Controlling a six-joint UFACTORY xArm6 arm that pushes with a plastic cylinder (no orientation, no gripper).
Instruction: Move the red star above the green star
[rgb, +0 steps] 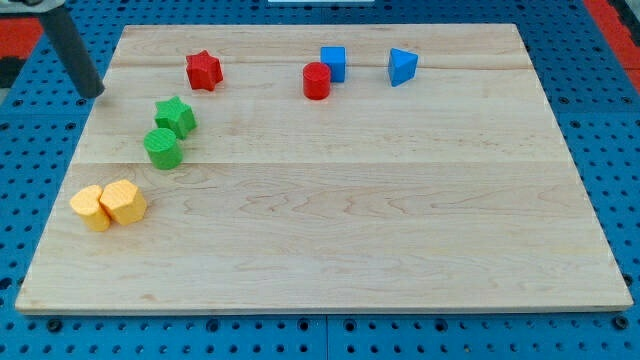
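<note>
The red star (203, 70) lies near the board's top left. The green star (175, 116) lies just below it and slightly to its left, a small gap between them. My tip (93, 93) is at the board's left edge, to the left of both stars, level between them and touching neither. The rod rises from it toward the view's top left corner.
A green cylinder (162, 148) touches the green star from below. Two yellow blocks (92, 208) (123, 201) sit together at the lower left. A red cylinder (317, 80) touches a blue cube (333, 63) at top centre, with a blue triangular block (402, 66) to their right. The wooden board (350, 230) lies on a blue perforated table.
</note>
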